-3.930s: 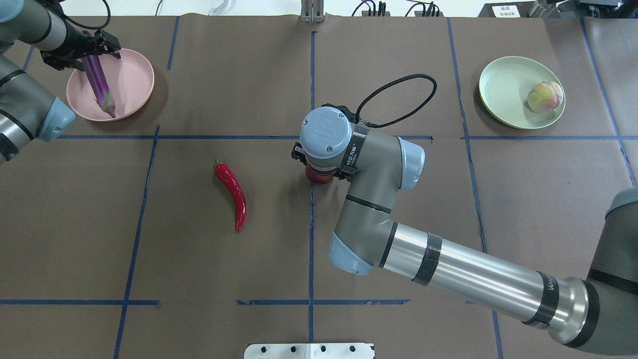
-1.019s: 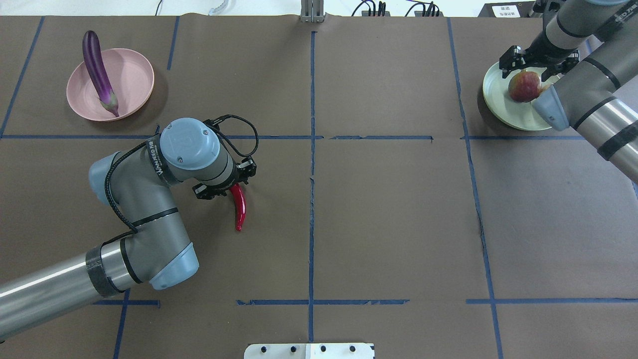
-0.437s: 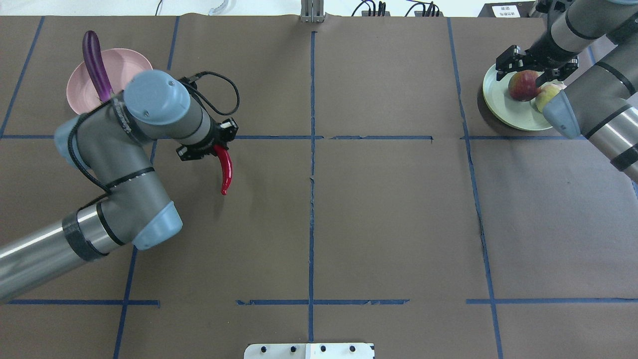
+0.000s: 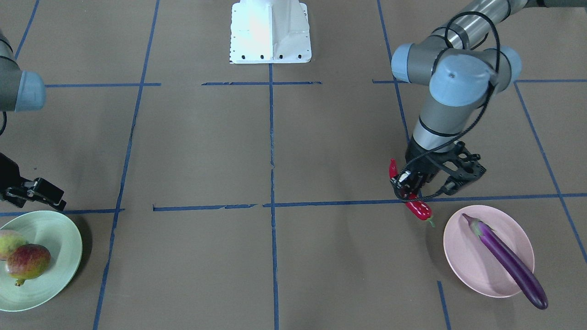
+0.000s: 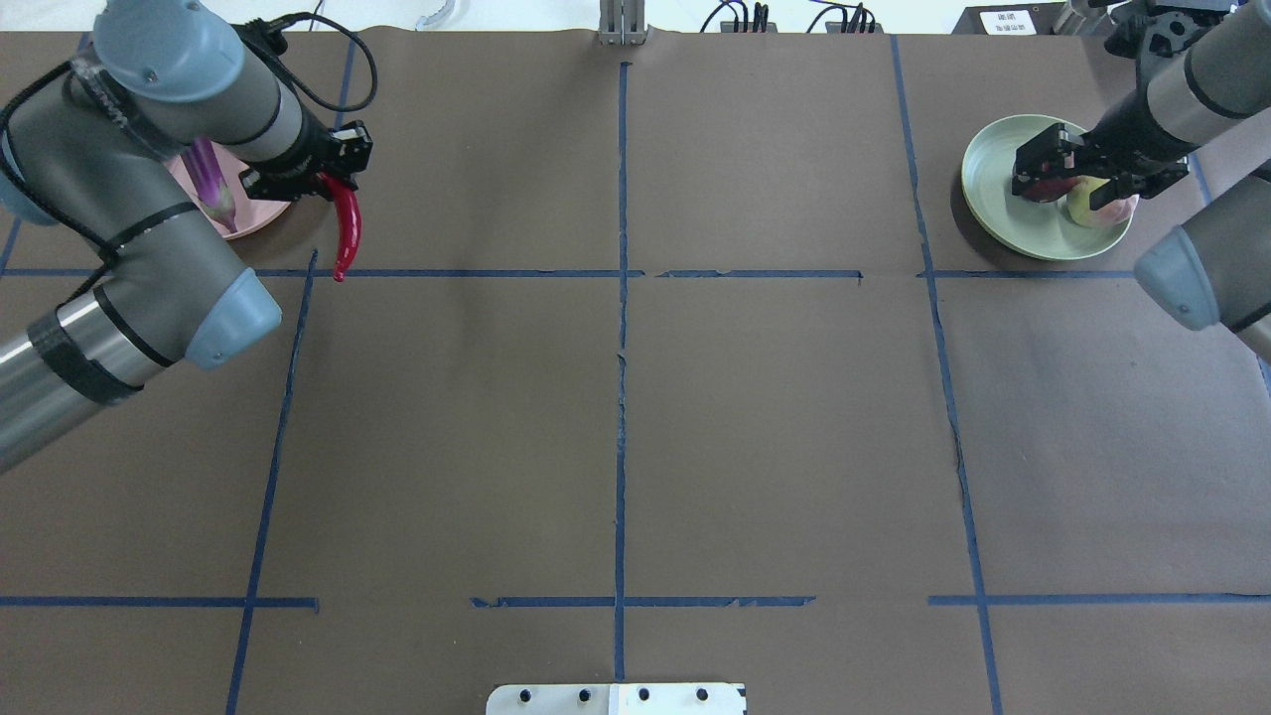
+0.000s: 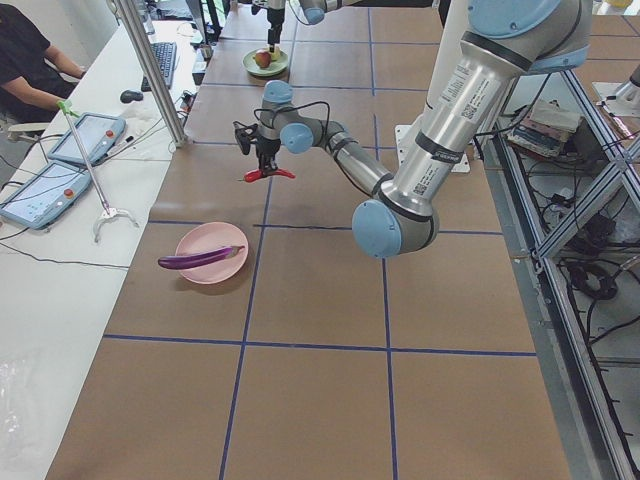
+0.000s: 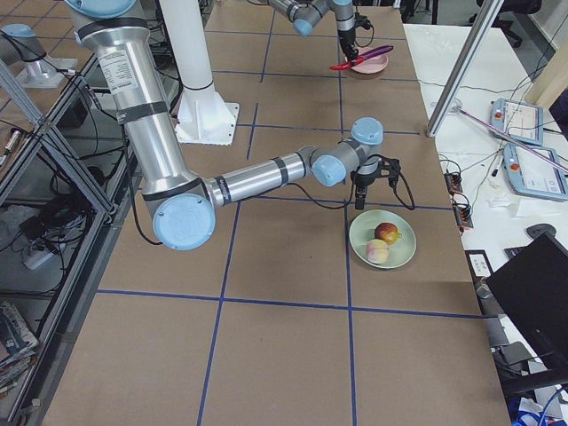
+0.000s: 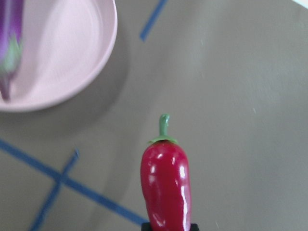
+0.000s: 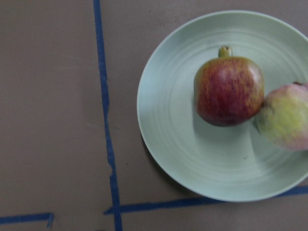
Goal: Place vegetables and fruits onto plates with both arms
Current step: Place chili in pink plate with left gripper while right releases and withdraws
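Note:
My left gripper (image 5: pixel 318 179) is shut on the red chili pepper (image 5: pixel 345 233) and holds it in the air just beside the pink plate (image 4: pixel 467 261). The chili is held roughly level near the plate's rim (image 8: pixel 166 187). The purple eggplant (image 4: pixel 504 261) lies across the pink plate with its tip over the rim. My right gripper (image 5: pixel 1087 174) is open and empty above the green plate (image 4: pixel 55 243). The pomegranate (image 9: pixel 228 91) and the peach (image 9: pixel 286 115) rest side by side on the green plate (image 9: pixel 178 144), touching.
The white base block (image 4: pixel 270 32) stands at the robot's edge of the table. Blue tape lines mark a grid on the brown table cover. In the exterior left view an operator (image 6: pixel 25 60) and tablets (image 6: pixel 45 190) are at a side table, with a metal pole (image 6: pixel 150 70).
My left arm has lifted the chili and carried it from mid-table to beside the pink plate. My right gripper has let go of the pomegranate on the green plate and risen off it.

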`<action>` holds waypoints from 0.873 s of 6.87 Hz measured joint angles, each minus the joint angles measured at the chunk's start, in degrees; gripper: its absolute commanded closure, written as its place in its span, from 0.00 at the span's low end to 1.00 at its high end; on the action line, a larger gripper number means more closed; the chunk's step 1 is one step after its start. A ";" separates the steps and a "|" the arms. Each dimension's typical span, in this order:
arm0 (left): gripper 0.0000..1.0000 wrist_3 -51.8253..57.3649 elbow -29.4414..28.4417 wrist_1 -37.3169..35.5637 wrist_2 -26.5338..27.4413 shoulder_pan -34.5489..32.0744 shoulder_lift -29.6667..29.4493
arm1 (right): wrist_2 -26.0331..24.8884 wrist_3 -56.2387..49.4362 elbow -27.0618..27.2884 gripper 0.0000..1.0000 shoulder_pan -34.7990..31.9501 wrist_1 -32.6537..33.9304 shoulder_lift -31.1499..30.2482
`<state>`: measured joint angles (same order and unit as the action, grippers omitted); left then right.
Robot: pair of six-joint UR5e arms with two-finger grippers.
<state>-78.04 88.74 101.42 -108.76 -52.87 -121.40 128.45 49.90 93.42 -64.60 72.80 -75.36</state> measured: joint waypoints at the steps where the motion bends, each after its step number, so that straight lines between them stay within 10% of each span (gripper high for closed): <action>1: 0.98 4.17 -4.09 0.90 -0.09 -3.03 -0.38 | 1.02 0.09 5.27 0.00 0.00 -0.02 -4.46; 2: 0.93 7.33 -10.52 4.71 -0.10 -5.43 -1.29 | 1.65 0.68 9.26 0.00 0.00 -0.03 -7.86; 3: 0.33 8.69 -17.65 10.21 -0.04 -6.61 -2.79 | 2.12 1.73 11.37 0.00 0.03 -0.03 -9.47; 4: 0.05 9.20 -23.22 14.57 0.03 -7.09 -4.54 | 2.57 2.57 12.51 0.00 0.10 -0.01 -10.14; 6: 0.01 10.20 -26.72 17.71 -0.02 -7.56 -5.86 | 3.57 3.84 14.78 0.00 0.15 0.05 -11.43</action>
<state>-67.84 62.02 119.13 -108.77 -60.44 -127.26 132.02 53.74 108.21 -64.45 72.85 -86.79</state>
